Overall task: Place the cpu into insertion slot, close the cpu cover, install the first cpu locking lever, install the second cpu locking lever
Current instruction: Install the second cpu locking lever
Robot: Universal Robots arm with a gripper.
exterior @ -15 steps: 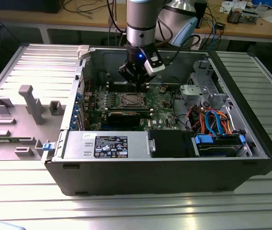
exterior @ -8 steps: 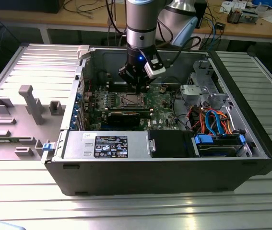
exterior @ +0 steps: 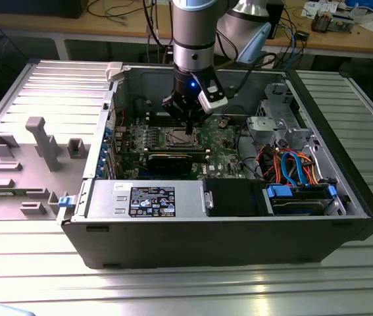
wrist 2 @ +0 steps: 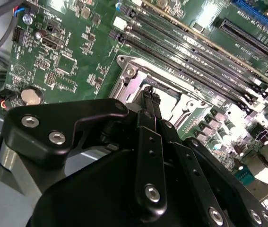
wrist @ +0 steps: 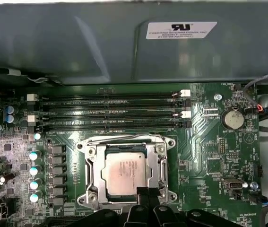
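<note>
You've got the gripper (exterior: 189,122) down inside the open PC case (exterior: 318,224), right over the insertion slot (exterior: 179,137) on the green motherboard (exterior: 222,141), roughly mid-board, nearer the case's back wall than the power supply (exterior: 143,197) along the front edge.

CPU status: the cpu (wrist: 126,172) is already sitting in the insertion slot (wrist: 124,172); in the first wrist view its silver top lies flat and square in the socket w/ no visible tilt. So step 1 looks done.

Cover: the cpu cover (wrist: 93,175) frame appears to lie down around the chip, its cut-out showing the cpu top, but you can't confirm from here that it's fully seated. I'd judge it closed or nearly so.

Levers: a thin wire lever (wrist: 119,137) runs along the socket edge nearest the memory slots (wrist: 110,111). Whether it's hooked under its catch can't be told. The other lever is hidden behind the gripper (wrist: 141,196).

Gripper state: fingers (wrist 2: 148,101) look pressed together, tips meeting at the socket's rim in the second wrist view, at the edge away from the memory slots. Nothing visibly pinched btwn them; could be touching a lever end, can't tell.

Est. progress: about halfway, lever work remaining.
</note>
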